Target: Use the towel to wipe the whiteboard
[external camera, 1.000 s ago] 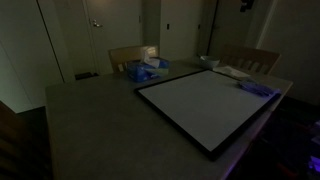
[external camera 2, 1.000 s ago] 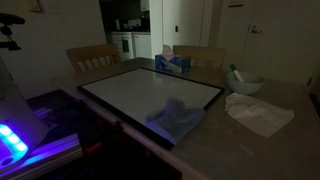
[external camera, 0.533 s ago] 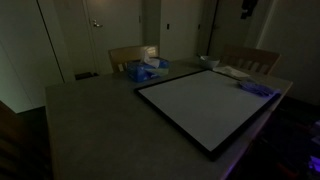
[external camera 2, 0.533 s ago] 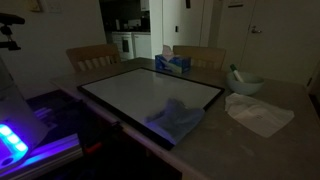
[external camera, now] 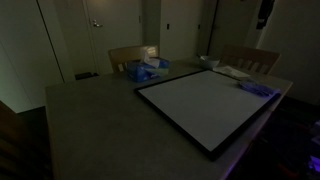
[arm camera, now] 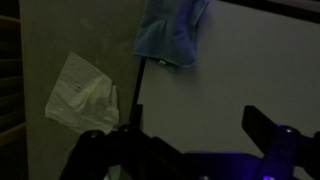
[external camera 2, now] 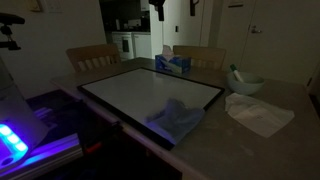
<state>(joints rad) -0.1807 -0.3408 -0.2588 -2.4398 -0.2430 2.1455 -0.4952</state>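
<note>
A blue towel [external camera: 257, 89] lies crumpled on one corner of the black-framed whiteboard [external camera: 205, 105], which lies flat on the table. Both also show in an exterior view, the towel [external camera 2: 177, 118] on the whiteboard [external camera 2: 135, 88]. In the wrist view the towel [arm camera: 172, 32] is at the top, overlapping the whiteboard [arm camera: 235, 70] edge. My gripper [arm camera: 185, 135] is open and empty, high above the board. It shows only as a dark shape at the top of both exterior views [external camera: 265, 12] [external camera 2: 157, 8].
A white crumpled cloth [external camera 2: 258, 112] [arm camera: 85, 92] lies on the table beside the board. A tissue box [external camera 2: 173, 63] [external camera: 145, 68] and a bowl [external camera 2: 245, 83] stand at the far side. Wooden chairs [external camera 2: 92, 57] [external camera: 250, 58] ring the table. The room is dim.
My gripper has come a little lower and sideways at the top of the exterior views. The towel and whiteboard have not moved.
</note>
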